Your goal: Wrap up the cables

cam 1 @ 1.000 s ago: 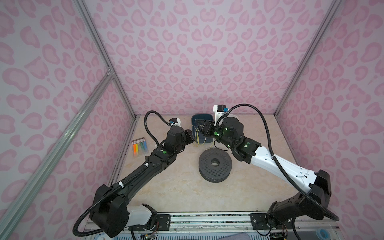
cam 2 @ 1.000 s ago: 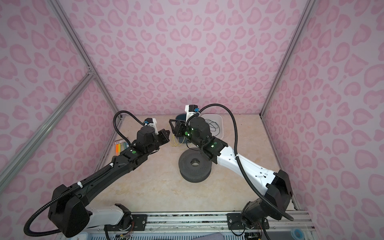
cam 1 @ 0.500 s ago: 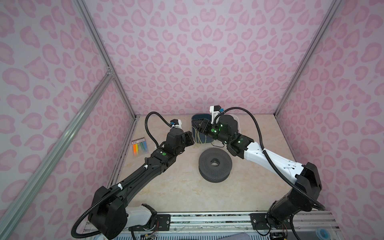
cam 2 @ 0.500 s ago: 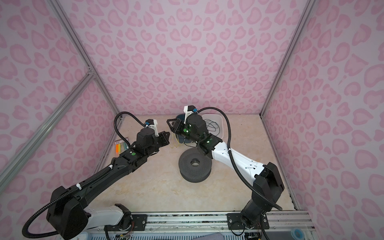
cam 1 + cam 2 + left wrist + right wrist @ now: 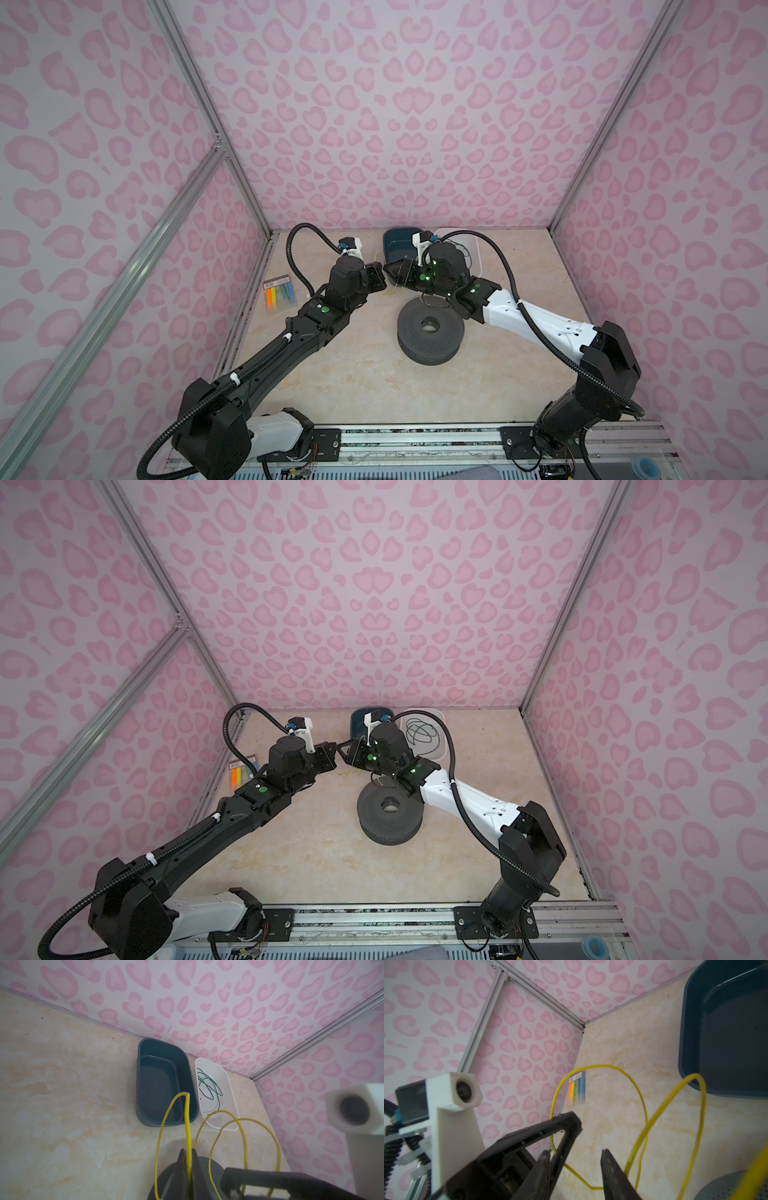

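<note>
Well off the outer side of the left tool (image 5: pixel 379 279), a packet of coloured strips (image 5: pixel 280 293) lies on the counter (image 5: pixel 332 374) by the wall, out of the work.

The left arm is stretched long from its base at the front rail, reaching forward and inward, with its wrist camera riding on top. Its tool is pinched shut on the yellow wire (image 5: pixel 187 1126). In the left wrist view one strand runs straight out from between the closed tips and folds back in a narrow bend, while more loops hang free to one side. Holding one point fast like this looks meant to anchor the wire so the slack can be gathered into turns.

The right tool (image 5: pixel 575 1152) points straight at the left one, tips close together. Its fingers (image 5: pixel 607 1159) stand apart and grip nothing. The wire's loops (image 5: pixel 602 1066) hang just beyond them, and one strand runs close beside a finger. I judge it is lining up to catch a loop. The right arm bends sharply at its elbow out on the right, its white forearm slanting in over the far edge of a grey perforated disc (image 5: pixel 411 345) beneath it.

Beyond both tools, against the back wall, stand an empty dark tub (image 5: pixel 158 1048) and beside it a white tub (image 5: pixel 225 1105) holding a green cord (image 5: pixel 207 1086).
</note>
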Tool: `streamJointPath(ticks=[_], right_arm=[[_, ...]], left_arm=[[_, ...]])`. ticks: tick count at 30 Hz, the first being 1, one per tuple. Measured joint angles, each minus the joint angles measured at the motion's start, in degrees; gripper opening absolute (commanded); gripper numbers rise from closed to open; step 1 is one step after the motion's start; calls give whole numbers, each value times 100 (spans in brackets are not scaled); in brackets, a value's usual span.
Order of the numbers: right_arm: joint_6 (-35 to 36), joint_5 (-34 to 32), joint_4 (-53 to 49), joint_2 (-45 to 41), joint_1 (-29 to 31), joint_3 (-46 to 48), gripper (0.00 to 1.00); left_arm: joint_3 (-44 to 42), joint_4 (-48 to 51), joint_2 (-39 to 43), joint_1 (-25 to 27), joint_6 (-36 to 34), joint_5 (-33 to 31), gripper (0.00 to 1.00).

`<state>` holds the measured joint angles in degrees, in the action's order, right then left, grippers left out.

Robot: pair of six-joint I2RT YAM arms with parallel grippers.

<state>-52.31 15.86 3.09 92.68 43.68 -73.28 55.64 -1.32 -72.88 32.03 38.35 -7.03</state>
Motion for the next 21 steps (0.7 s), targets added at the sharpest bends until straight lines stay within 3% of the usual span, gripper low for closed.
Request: streamJointPath(ticks=[15,21], right_arm=[[466,-68,-404,-251,-153,345,40],[734,251,-520,-452,-164,219,39]], left_arm=[[2,42,42,0,-111,-4,4],[2,57,22,0,-210,57,4]])
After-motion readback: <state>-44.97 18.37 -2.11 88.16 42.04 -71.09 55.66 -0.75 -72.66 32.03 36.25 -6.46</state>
